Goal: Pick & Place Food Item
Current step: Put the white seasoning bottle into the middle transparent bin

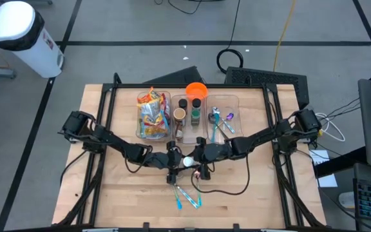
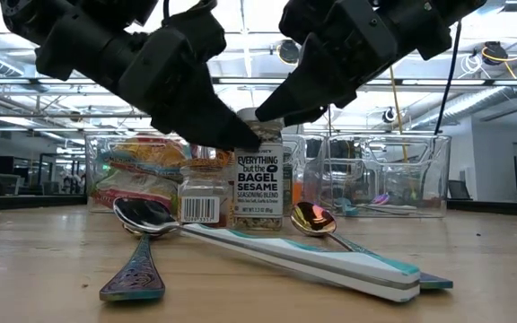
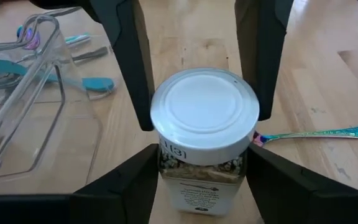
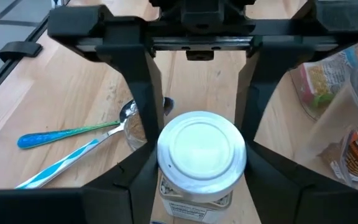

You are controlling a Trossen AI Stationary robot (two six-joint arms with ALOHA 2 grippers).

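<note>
A clear glass seasoning jar with a white lid (image 2: 258, 184), labelled "Everything but the Bagel Sesame", stands upright on the pale wooden bench (image 1: 121, 193), just below the middle of the high view. Both arms meet over it. The left gripper (image 3: 194, 112) comes in from the left of the high view and the right gripper (image 4: 197, 149) from the right – each straddles the jar's lid (image 3: 204, 112), one dark finger on either side. In the left wrist view its fingers (image 3: 132, 68) sit right against the lid; in the right wrist view the same holds. The right gripper holds the jar; whether the left pair truly presses it or merely brackets it I cannot tell.

A smaller glass spice jar with a barcode label (image 2: 205, 193) stands beside it in the low view. Two metal spoons (image 2: 317, 220) and a spoon with a white-and-teal handle (image 2: 330, 260) lie in front, toward the lower edge. Behind – toward the top of the high view – sit clear plastic bins (image 1: 221, 103): one holds colourful snack packets (image 1: 152, 113), another holds utensils, and an orange bowl (image 1: 196, 90) rests at the back
</note>
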